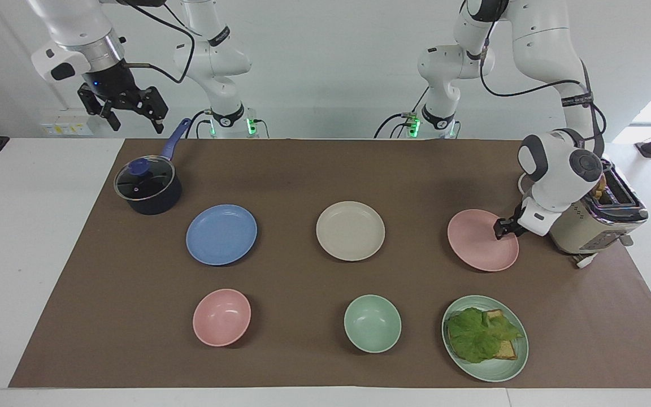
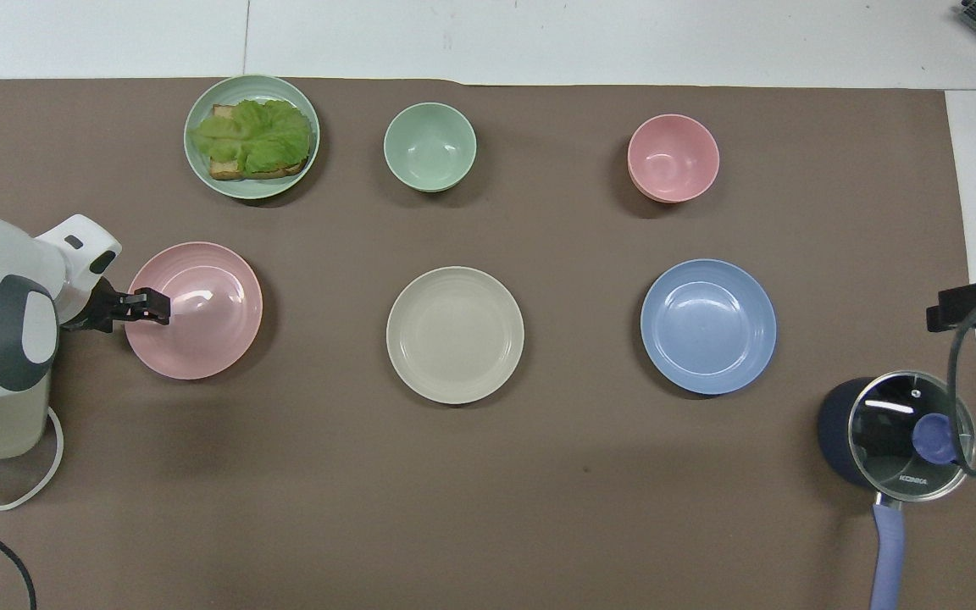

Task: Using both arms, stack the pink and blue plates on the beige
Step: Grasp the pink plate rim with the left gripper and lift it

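The pink plate (image 1: 478,246) (image 2: 200,335) lies flat on the brown mat toward the left arm's end of the table. My left gripper (image 1: 499,229) (image 2: 158,305) is low at that plate's rim, on the side facing the toaster. The beige plate (image 1: 350,230) (image 2: 455,335) sits mid-table, with the blue plate (image 1: 221,234) (image 2: 708,326) beside it toward the right arm's end. Both are bare. My right gripper (image 1: 136,123) (image 2: 975,305) hangs open and high over the table's end by the pot, holding nothing.
A dark pot with a glass lid (image 1: 147,186) stands near the right arm's base. A beige toaster (image 1: 597,226) is beside the pink plate. Farther from the robots are a pink bowl (image 1: 221,316), a green bowl (image 1: 372,323) and a green plate (image 1: 489,376) with a lettuce sandwich.
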Controlling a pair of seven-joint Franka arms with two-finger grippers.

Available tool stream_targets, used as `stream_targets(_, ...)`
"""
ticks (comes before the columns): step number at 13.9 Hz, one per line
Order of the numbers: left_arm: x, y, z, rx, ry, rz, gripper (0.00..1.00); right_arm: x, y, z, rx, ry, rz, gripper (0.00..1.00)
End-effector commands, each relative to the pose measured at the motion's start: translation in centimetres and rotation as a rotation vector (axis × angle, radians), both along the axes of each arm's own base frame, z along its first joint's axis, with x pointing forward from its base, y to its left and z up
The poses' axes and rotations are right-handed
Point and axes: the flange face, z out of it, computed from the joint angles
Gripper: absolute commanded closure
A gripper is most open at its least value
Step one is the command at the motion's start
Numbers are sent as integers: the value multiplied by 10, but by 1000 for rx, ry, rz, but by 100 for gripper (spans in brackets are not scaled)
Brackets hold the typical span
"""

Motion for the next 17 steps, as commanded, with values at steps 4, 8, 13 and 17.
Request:
stream_targets(4,7,6,17,-5,25,13,100,-9,-10,0,4,3,-21,0)
stream_targets(8,18,-3,52,-65,112,28,100,-10,-10,0,4,3,-22,0)
stream_targets(13,15,-34,96,-202,127,39,100,-12,-12,-2,5,4,-27,0)
stream_targets(17,11,-96,109,-312,104,-9,100,-13,-13,-1,7,6,-27,0)
